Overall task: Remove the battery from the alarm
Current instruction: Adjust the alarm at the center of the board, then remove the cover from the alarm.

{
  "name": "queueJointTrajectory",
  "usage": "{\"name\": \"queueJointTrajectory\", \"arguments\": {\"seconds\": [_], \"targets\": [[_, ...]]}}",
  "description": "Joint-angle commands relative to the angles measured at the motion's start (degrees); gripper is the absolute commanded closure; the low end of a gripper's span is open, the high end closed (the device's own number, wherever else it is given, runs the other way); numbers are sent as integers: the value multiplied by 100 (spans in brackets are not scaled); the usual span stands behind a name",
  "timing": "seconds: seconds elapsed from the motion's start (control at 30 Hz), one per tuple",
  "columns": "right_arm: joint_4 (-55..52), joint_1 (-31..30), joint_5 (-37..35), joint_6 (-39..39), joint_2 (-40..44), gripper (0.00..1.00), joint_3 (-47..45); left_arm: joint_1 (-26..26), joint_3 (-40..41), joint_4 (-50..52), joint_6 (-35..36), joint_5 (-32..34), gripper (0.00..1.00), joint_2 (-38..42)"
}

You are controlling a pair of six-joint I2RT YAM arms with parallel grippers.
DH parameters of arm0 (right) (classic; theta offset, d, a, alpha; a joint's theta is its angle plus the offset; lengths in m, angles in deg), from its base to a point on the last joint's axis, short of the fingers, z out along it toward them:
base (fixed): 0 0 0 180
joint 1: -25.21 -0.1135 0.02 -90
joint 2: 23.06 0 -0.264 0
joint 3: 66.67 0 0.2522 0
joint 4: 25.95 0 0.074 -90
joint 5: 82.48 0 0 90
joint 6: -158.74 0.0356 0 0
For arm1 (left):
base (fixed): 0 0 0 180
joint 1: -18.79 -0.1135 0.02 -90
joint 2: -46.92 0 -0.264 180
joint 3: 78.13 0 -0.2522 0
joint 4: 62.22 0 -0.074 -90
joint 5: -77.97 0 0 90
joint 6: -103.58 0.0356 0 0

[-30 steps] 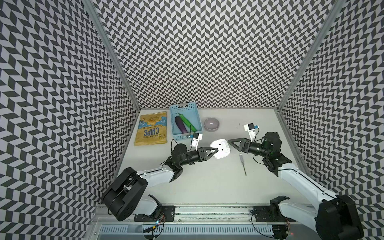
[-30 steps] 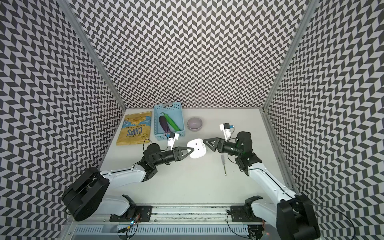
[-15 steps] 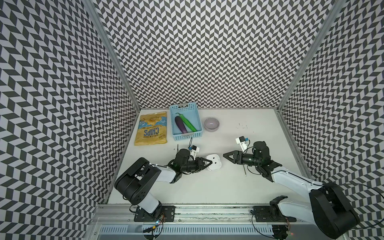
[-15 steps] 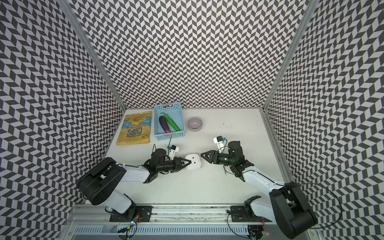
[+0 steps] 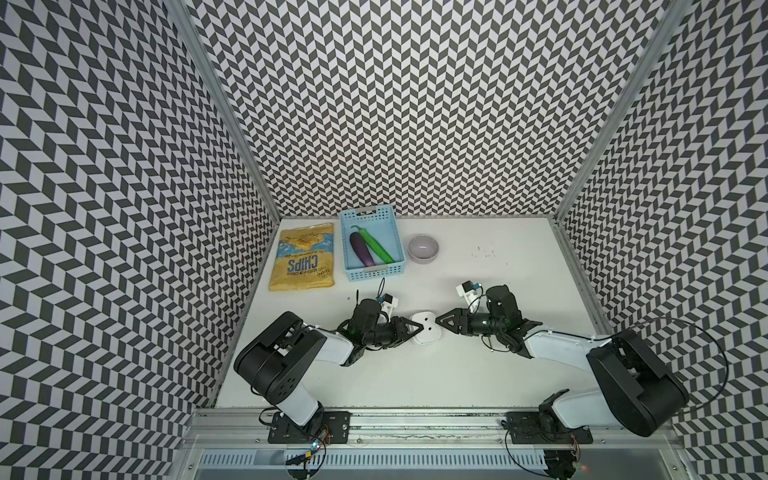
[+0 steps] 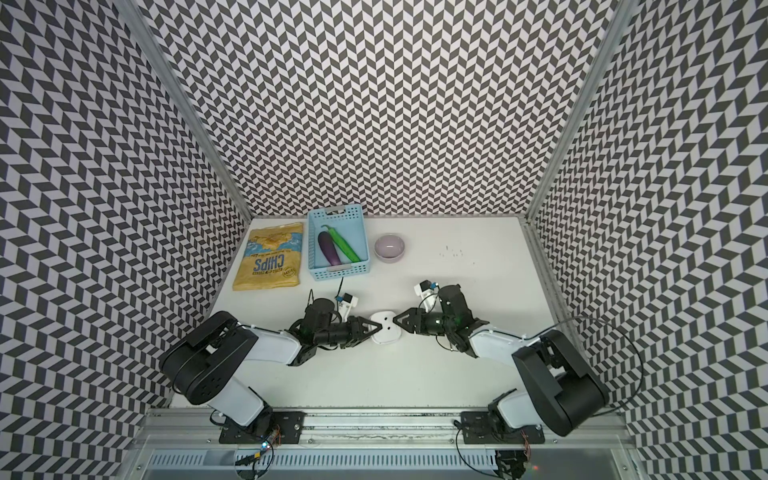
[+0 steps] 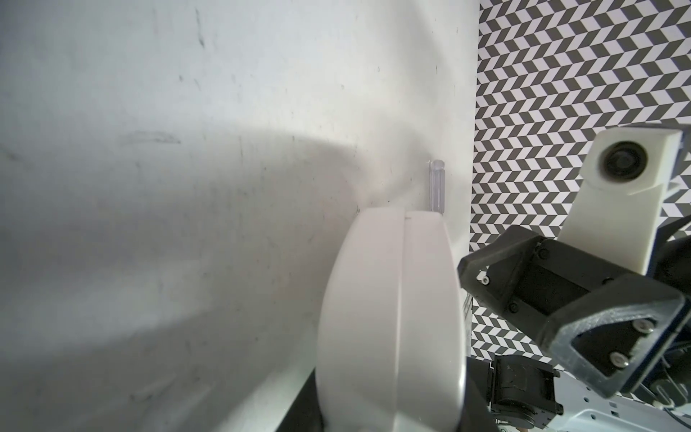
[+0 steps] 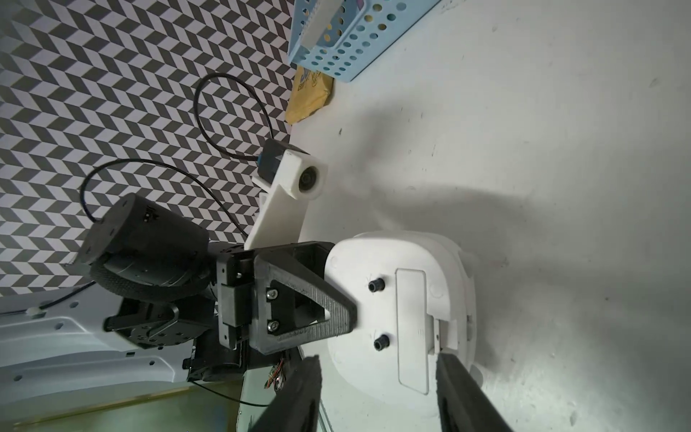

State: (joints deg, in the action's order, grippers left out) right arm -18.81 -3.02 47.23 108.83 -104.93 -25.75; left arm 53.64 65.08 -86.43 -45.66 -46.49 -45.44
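The alarm [image 5: 425, 329] [image 6: 386, 328] is a white rounded-square clock, low at the table's middle with its back turned up. My left gripper [image 5: 417, 328] [image 6: 375, 327] is shut on its left edge. One of the left fingers [image 8: 318, 303] lies across the back, and the left wrist view shows the alarm [image 7: 392, 318] edge-on. My right gripper [image 5: 439, 328] [image 8: 377, 361] is open at the alarm's right side, its jaws straddling the near end of the closed cover panel [image 8: 411, 329]. The battery is hidden.
A clear screwdriver handle [image 7: 436, 185] lies on the table beyond the alarm. At the back left are a yellow chips bag [image 5: 302, 257], a blue basket [image 5: 374, 272] holding an aubergine and a green vegetable, and a lilac bowl [image 5: 423, 248].
Both arms came down and toward the front, bringing the alarm from mid-air to table level. The right gripper closed in on the alarm's right side and its jaws narrowed.
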Motion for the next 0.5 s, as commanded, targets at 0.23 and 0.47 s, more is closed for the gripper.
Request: {"name": "queueJointTrajectory", "arguments": {"seconds": [0.23,0.47], "targets": [[361,-200,-147,-37,-426,49,254,67,-176,-45,27,32,100,-92],[335,-271,-217,-28,-576,50,281,75,-193,-48,15,34,100,-125]]}}
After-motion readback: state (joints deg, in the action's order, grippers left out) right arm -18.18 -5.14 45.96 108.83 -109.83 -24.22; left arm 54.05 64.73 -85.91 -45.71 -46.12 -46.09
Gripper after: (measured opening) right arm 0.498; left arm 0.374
